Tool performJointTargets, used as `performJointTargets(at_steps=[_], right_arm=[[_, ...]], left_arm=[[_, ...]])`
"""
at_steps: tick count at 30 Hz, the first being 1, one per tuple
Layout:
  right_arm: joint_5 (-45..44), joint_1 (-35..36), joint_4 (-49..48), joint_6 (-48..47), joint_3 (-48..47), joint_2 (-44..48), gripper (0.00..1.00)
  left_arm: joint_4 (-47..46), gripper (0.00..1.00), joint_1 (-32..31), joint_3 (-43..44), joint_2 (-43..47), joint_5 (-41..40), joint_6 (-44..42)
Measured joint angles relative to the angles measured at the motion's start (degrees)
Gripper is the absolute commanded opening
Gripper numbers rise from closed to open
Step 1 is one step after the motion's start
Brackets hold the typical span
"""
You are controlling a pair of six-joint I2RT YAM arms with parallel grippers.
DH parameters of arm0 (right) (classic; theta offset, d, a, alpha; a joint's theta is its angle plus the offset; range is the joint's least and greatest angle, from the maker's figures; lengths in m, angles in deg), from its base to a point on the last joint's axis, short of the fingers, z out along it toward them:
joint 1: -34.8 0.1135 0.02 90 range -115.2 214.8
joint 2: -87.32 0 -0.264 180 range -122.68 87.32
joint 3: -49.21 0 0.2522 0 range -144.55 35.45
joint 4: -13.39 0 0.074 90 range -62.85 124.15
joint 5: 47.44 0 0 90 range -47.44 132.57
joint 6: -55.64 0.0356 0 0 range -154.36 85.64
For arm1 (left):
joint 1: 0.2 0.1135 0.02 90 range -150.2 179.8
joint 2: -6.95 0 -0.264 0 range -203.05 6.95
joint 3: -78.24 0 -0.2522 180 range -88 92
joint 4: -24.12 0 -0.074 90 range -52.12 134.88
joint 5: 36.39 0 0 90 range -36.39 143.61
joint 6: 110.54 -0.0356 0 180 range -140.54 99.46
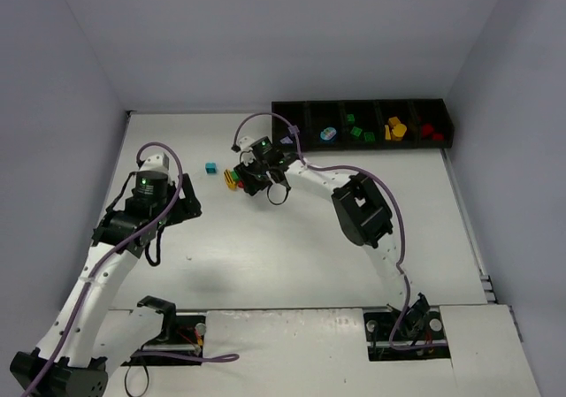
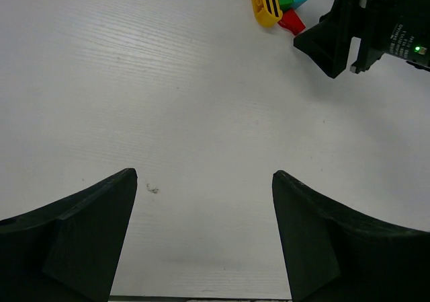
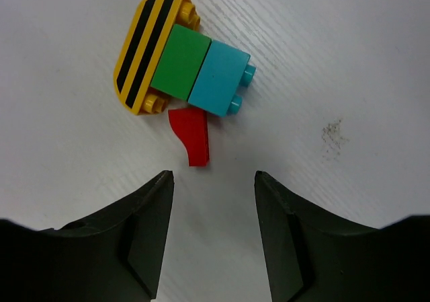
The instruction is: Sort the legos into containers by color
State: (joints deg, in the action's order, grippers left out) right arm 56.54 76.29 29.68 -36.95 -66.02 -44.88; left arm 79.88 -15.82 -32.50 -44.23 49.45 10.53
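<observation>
Nearest the arm bases, the left end effector [image 2: 205, 178] hung over bare worktop [image 2: 201, 100] with its jaws spread wide and nothing between them, well apart from any brick, so it seemed to be waiting. Farther out, the right end effector [image 3: 211, 181] pointed down at a small cluster of legos, its jaws apart and empty. The red brick [image 3: 190, 137], a small curved piece, lay flat on the worktop just beyond the fingertips and roughly in line with the gap, not yet between them. Right behind it, touching or nearly so, sat a green brick [image 3: 180, 63] joined side by side with a teal brick [image 3: 220, 79], and a rounded yellow striped piece [image 3: 144, 46] pressed against the green one's far side. A lone teal brick [image 1: 210, 168] lay a little to the left of that group. At the far edge stood the black tray [image 1: 354, 105], its bins already holding a lilac piece [image 1: 294, 132], green bricks [image 1: 354, 127], yellow bricks [image 1: 395, 130] and red bricks [image 1: 431, 132]. The step in hand looked like the approach to picking the red brick. The next move would call for easing forward and down until the jaws straddled it, closing without nudging the joined bricks behind, then carrying it to the rightmost bin.
</observation>
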Motion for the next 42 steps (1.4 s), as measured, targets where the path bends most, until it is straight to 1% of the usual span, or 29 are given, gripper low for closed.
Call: performJointTargets(at_steps=[3,8,10,11,13,14,16,18,21,24,27,29,32,34,36,38,40,42], right_arm=[[-0.72,0.39,-0.39,-0.87,-2.73,-2.80,0.48],[-2.03,1.33,-1.51,-1.86,-5.73,-5.18,0.42],[-2.75,1.75,-2.10,-2.16,-5.88,-5.44,0.34],[-3.08,1.86,-2.25,-2.19,-5.88,-5.49,0.25],[-3.78,2.08,-2.32,-2.23,-5.88,-5.49,0.17],[-4.28,2.10,-2.36,-2.19,-5.81,-5.49,0.07],[-5.07,2.10,-2.91,-2.19,-5.33,-5.42,0.00],[-5.73,2.10,-4.76,-2.01,-3.45,-4.55,0.00],[-6.88,1.86,-6.43,-1.84,2.23,-1.05,0.00],[-7.87,0.24,-5.86,-1.55,10.49,5.05,0.00],[-8.41,-4.66,-4.07,-1.11,17.03,12.55,0.00],[-8.70,-10.25,-3.37,-0.87,19.56,18.05,0.00],[-9.09,-22.29,-3.80,-0.70,20.09,25.70,0.00],[-9.90,-30.32,-4.07,-0.70,19.54,29.16,0.00],[-10.93,-37.94,-3.93,-0.68,17.90,30.58,0.00],[-11.80,-43.15,-3.80,-0.68,15.96,30.27,0.00],[-12.96,-47.30,-3.10,-0.70,13.64,28.85,0.00],[-14.01,-49.51,-2.69,-0.70,10.95,26.64,0.00]], left_arm=[[0.81,0.75,0.00,0.00,1.33,-0.44,0.04],[1.81,0.75,0.00,-0.02,1.62,-0.83,0.02],[1.97,0.75,0.00,-0.02,1.62,-0.87,0.02],[1.95,0.75,0.00,-0.02,1.62,-0.87,0.02],[1.92,0.75,0.00,-0.09,1.62,-0.87,0.02],[1.88,0.75,0.00,-0.17,1.57,-0.87,0.02],[1.75,0.75,0.00,-0.44,1.44,-0.83,0.02],[1.42,0.75,0.00,-0.92,1.11,-0.81,0.02],[0.76,0.75,0.00,-1.31,0.26,-0.57,0.02],[-0.37,0.75,0.00,-1.99,-0.55,-0.11,0.00],[-2.05,0.75,0.00,-2.69,-1.40,0.35,-0.24],[-2.86,0.75,0.00,-3.04,-2.05,0.87,-0.46],[-4.44,0.75,0.00,-3.41,-3.39,1.92,-0.63],[-5.38,0.75,0.00,-3.54,-4.35,2.75,-0.66],[-5.99,0.75,0.00,-3.56,-5.05,3.78,-0.63],[-6.47,0.75,0.00,-3.56,-5.38,4.44,-0.63],[-6.78,0.75,0.00,-3.56,-5.49,4.70,-0.61],[-7.17,0.75,0.00,-3.56,-5.62,4.79,-0.50]])
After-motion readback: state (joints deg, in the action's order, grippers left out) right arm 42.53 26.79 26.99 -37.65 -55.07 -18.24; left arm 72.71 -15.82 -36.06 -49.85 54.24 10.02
